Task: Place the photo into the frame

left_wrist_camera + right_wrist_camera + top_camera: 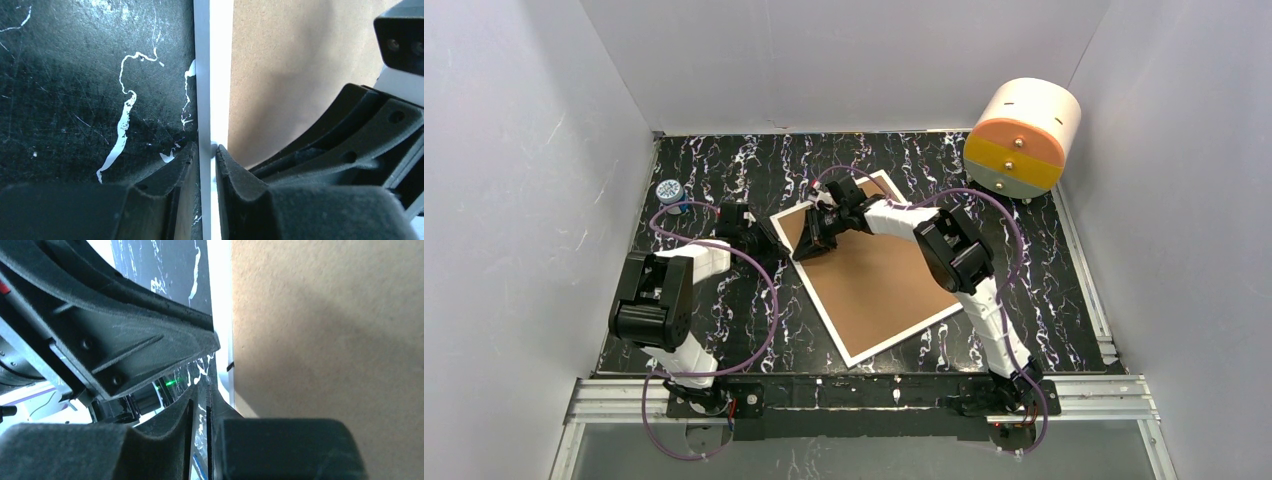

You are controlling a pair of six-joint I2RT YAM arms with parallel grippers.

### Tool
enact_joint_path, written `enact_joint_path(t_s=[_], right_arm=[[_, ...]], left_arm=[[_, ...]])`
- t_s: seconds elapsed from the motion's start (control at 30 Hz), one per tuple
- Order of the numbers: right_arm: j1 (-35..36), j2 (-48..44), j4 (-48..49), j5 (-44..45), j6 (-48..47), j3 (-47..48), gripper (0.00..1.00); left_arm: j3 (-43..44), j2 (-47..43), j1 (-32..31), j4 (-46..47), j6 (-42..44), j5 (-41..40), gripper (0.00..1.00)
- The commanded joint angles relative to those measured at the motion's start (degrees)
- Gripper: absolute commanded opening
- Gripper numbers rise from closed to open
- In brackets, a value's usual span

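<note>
The left gripper (207, 150), at lower centre, is closing on the frame's white rim. Brown backing fills the upper right, black marbled table (75, 75) the left. The right gripper's finger (350, 135) occupies the right edge.

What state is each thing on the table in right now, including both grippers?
frame, lying flat, brown back facing up
left gripper, closing on the frame's white rim
right gripper, fingers nearly together at the rim, grip unclear
photo, not in view
drum, at the far right corner, untouched by either gripper
</note>
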Motion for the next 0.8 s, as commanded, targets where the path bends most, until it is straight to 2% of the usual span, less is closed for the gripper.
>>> enact_joint_path(t_s=[0.0,0.23,0.47,0.77], right_arm=[[-0.1,2.1,1.5,0.0,0.6,4.3,0.19],[-0.1,3.7,1.8,2.1,0.7,5.5,0.17],[-0.3,5.8,-4.7,5.6,-2.9,8.7,0.15],[-2.3,6.0,-7.5,8.3,-6.7,4.8,0.14]], left_arm=[[-4.2,2.6,-0.3,-7.5,1.9,-3.2,0.18],[-5.0,2.8,-0.3,-7.1,2.1,-3.5,0.17],[-5.7,3.3,-0.2,-7.4,2.1,-4.0,0.14],[-5.9,3.8,-0.2,-7.5,2.1,-4.6,0.11]])
